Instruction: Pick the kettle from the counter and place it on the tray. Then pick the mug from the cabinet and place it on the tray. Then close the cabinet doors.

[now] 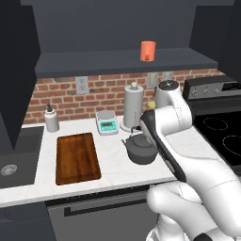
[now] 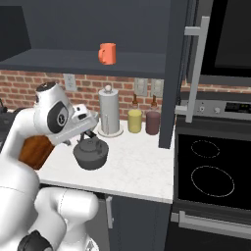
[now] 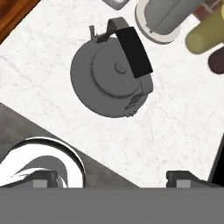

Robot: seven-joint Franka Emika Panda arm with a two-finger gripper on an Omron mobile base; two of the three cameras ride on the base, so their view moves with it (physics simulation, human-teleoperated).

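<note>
The dark grey kettle (image 1: 140, 151) stands on the white counter (image 1: 113, 164), right of the brown tray (image 1: 77, 158). My gripper (image 2: 90, 133) hangs open just above the kettle (image 2: 90, 154), touching nothing. In the hand view the kettle (image 3: 109, 81) lies straight below with its black handle arched across the lid, and the gripper (image 3: 113, 177) has its jaws wide apart and nothing between them. The orange-red mug (image 1: 148, 51) stands on the shelf of the open cabinet (image 1: 122, 61). The right cabinet door (image 2: 177, 73) is swung open, and so is the left one (image 1: 16, 70).
A steel paper-towel cylinder (image 1: 133, 106) stands right behind the kettle, with a small scale (image 1: 107, 122) to its left. Yellow (image 2: 135, 121) and maroon (image 2: 153, 122) jars sit by the wall. A soap bottle (image 1: 51, 118) and a sink (image 1: 14, 160) are at left, a stove (image 2: 211, 166) at right.
</note>
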